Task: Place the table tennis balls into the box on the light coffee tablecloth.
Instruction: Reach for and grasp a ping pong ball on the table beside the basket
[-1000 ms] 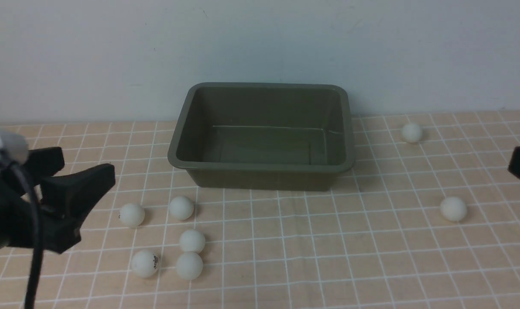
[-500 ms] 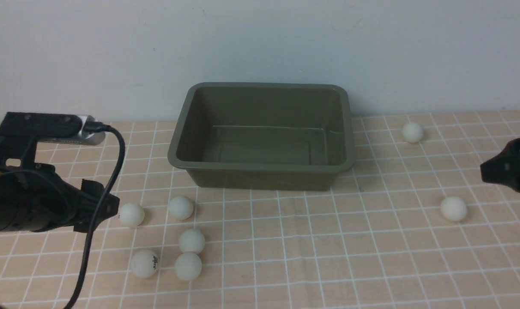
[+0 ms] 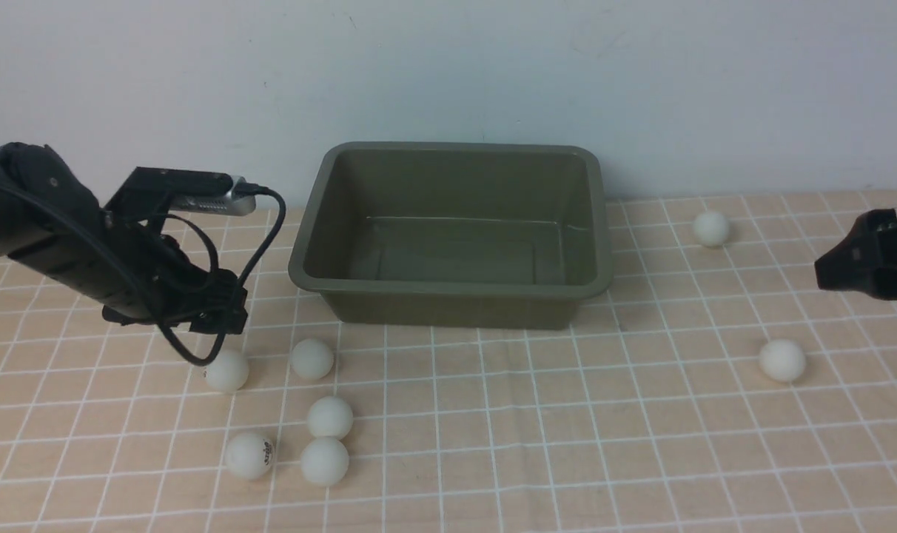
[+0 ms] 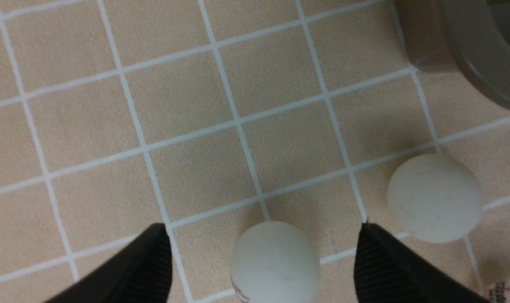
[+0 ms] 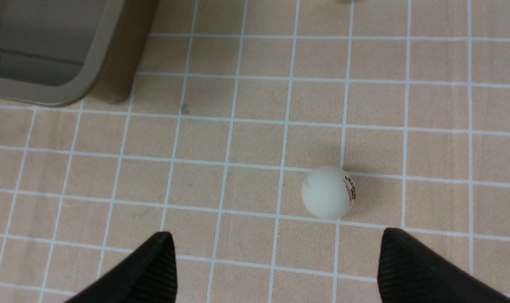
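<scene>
Seven table tennis balls (image 3: pixel 325 461) lie on the light coffee tablecloth (image 3: pixel 493 414), five of them clustered nearest on my left. My left gripper (image 4: pixel 261 229) hangs there with its jaws spread wide above one ball (clear of both fingers). My right gripper (image 5: pixel 276 233), equally wide and holding nothing, hovers near a logo-marked ball (image 5: pixel 328 192), and farther back stands the box (image 3: pixel 448 290), with a last ball (image 3: pixel 711 228) off its right end.
</scene>
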Tool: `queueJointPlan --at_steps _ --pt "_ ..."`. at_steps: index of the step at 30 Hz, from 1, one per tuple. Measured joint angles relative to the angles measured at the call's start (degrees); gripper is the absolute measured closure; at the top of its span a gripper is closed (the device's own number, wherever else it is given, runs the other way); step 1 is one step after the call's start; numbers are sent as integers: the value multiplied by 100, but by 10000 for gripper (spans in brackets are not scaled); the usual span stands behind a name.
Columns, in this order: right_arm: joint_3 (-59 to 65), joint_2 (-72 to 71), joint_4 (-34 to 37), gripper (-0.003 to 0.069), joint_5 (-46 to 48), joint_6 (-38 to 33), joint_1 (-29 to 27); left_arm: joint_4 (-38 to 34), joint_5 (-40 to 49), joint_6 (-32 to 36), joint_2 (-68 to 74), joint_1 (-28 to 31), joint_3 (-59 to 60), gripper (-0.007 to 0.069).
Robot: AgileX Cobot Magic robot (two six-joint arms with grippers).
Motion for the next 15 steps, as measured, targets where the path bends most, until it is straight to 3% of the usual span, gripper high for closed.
queueJointPlan --at_steps 15 --pt "0 0 5 80 100 76 0 320 690 -312 547 0 -355 138"
